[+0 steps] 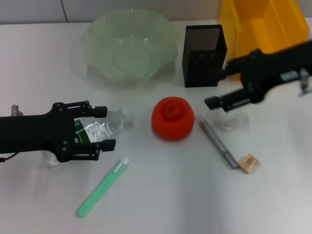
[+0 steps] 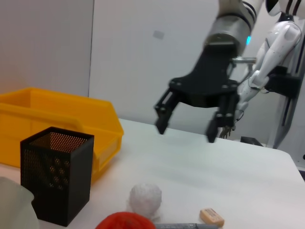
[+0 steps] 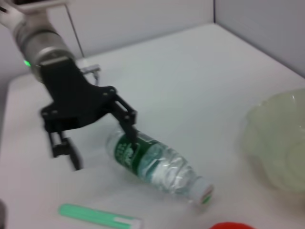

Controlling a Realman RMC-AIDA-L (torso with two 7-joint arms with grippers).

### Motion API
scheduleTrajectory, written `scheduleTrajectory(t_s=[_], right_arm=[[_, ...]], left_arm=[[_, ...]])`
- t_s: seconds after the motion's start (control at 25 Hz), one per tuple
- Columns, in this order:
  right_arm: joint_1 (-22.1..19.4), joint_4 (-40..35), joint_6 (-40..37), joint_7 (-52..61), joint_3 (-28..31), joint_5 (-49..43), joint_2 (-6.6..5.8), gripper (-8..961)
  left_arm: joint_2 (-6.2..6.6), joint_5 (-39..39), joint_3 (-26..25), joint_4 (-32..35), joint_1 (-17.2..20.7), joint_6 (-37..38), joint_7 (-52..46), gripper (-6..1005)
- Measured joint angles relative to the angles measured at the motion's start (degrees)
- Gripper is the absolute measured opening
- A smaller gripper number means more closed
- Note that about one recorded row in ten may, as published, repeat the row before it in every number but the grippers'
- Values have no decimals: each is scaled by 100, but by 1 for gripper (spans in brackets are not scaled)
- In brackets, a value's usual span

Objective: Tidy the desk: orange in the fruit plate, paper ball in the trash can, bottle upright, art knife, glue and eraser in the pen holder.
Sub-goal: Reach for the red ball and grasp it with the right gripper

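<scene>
A clear bottle (image 1: 105, 126) with a green label lies on its side; my left gripper (image 1: 103, 127) is open, hovering above its body, as the right wrist view also shows for the bottle (image 3: 157, 164) and left gripper (image 3: 100, 143). My right gripper (image 1: 214, 88) hangs open high above the table, clear of the white paper ball (image 1: 228, 120), close to the black mesh pen holder (image 1: 204, 48). The orange (image 1: 172, 118) sits mid-table. The grey art knife (image 1: 218, 142), tan eraser (image 1: 247, 163) and green glue stick (image 1: 102, 187) lie flat on the table. At the back stands the green glass fruit plate (image 1: 97, 39).
A yellow bin (image 1: 265, 24), serving as the trash can, stands at the back right behind the pen holder. In the left wrist view the right gripper (image 2: 188, 128) hovers clear of the paper ball (image 2: 146, 199), with the eraser (image 2: 212, 217) nearby.
</scene>
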Motion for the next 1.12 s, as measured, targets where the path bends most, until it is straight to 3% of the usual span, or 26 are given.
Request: scheduleTrajectory(t_s=[0.28, 0.36, 0.4, 0.48, 0.52, 0.56, 0.64, 1.12], right_arm=[[780, 77, 490, 1037, -1103, -793, 5, 778], [962, 213, 814, 1417, -1800, -955, 13, 779], [962, 213, 814, 1417, -1800, -955, 13, 779], [1093, 373, 1293, 1827, -2575, -1276, 34, 779], [1093, 373, 1293, 1827, -2575, -1276, 34, 779], [1123, 485, 1646, 2008, -3023, -1363, 43, 779], [1126, 574, 2027, 2179, -3363, -1369, 43, 779], [1207, 1293, 3230, 2414, -4132, -1171, 72, 737]], left_arm=[[96, -39, -63, -3, 221, 330, -20, 807], [98, -42, -67, -3, 250, 335, -21, 807], [98, -42, -67, -3, 250, 335, -21, 807], [99, -45, -88, -3, 362, 341, -23, 807], [92, -45, -90, -5, 378, 337, -23, 806], [92, -45, -90, -5, 378, 337, -23, 806], [74, -47, -100, -13, 426, 309, -24, 806], [38, -50, -134, -84, 507, 234, 17, 805]])
